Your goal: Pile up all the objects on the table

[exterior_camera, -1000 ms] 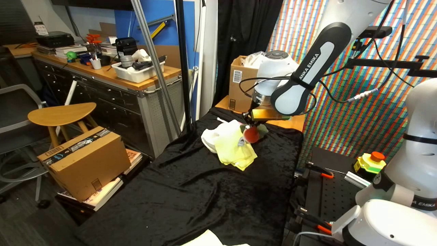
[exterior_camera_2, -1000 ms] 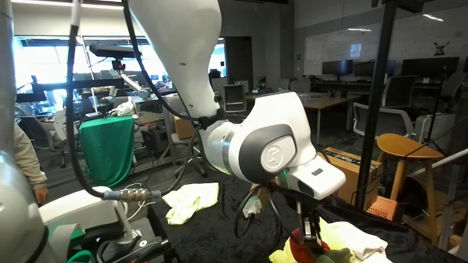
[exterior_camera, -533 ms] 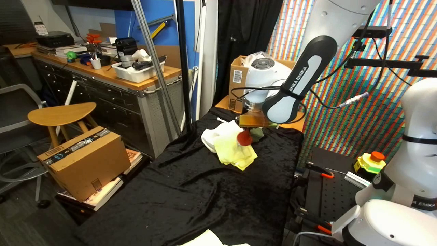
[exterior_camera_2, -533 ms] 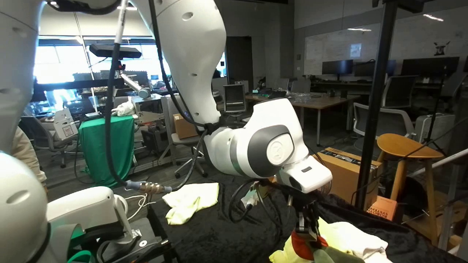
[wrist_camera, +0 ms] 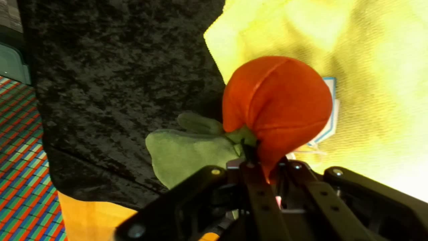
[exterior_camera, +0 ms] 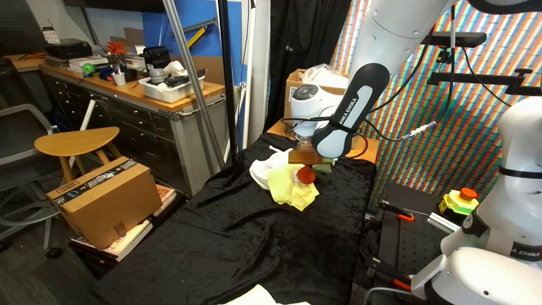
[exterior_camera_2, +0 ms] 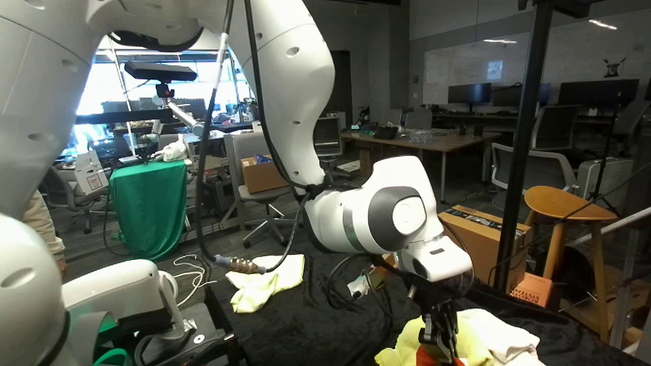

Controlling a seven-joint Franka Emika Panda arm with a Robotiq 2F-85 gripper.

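A red plush object with green leaves (wrist_camera: 277, 97) hangs from my gripper (wrist_camera: 270, 164). The fingers pinch its narrow end in the wrist view, with the leaves on the left. It also shows in both exterior views (exterior_camera: 305, 174) (exterior_camera_2: 425, 357), low over the yellow cloth (exterior_camera: 290, 188). I cannot tell whether it touches the cloth. The yellow cloth, with a white tag, fills the right of the wrist view (wrist_camera: 374, 67). A white cloth (exterior_camera: 269, 167) lies against the yellow one. A separate pale yellow cloth (exterior_camera_2: 269, 279) lies apart at the other end of the table.
Black fabric (exterior_camera: 262, 241) covers the table. A cardboard box (exterior_camera: 292, 95) stands behind the arm at the far end. A second arm's base (exterior_camera: 508, 212) and an emergency stop button (exterior_camera: 459, 201) stand beside the table. A dark post (exterior_camera_2: 524, 152) rises near the table edge.
The arm has moved down and, in an exterior view, slightly left, carrying the red plush object lower over the yellow cloth. The cloths have not visibly moved.
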